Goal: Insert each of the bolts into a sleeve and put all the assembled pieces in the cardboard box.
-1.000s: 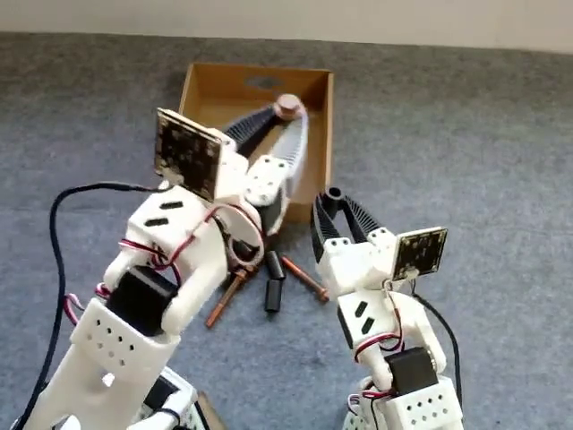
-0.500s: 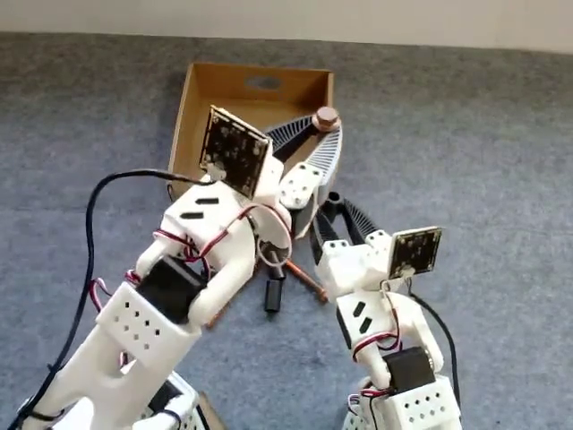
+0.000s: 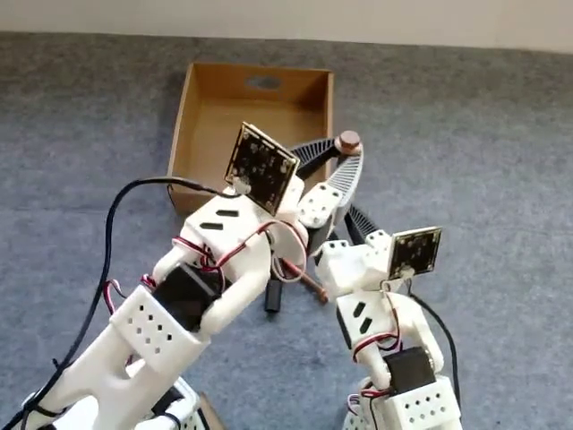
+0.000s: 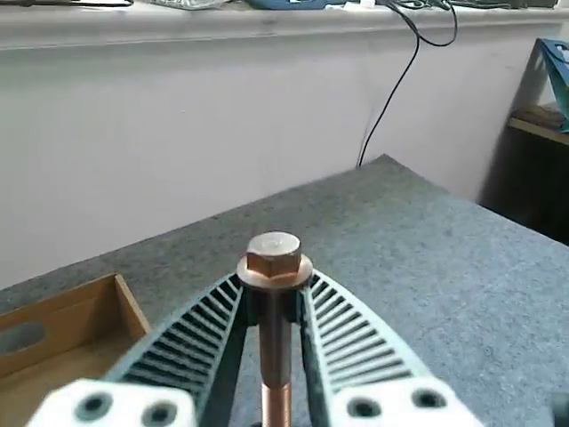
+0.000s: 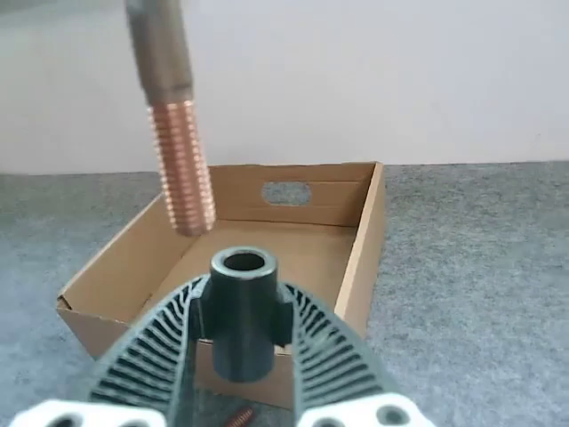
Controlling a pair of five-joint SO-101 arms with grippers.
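**Q:** What lies nearest?
**A:** A loose sleeve [image 3: 273, 296] and a loose bolt [image 3: 309, 285] on the table [image 3: 501, 134], between my arms.

**Q:** And your grippers?
**A:** My right gripper [image 5: 242, 311] is clenched on an upright held sleeve [image 5: 242, 338]. My left gripper [image 4: 274, 289] grasps the held bolt [image 4: 274, 253], head up, with its threaded tip just above that sleeve and apart from it.

**Q:** Farthest?
**A:** The box [image 3: 233, 116]; the held bolt is at its 3 o'clock wall.
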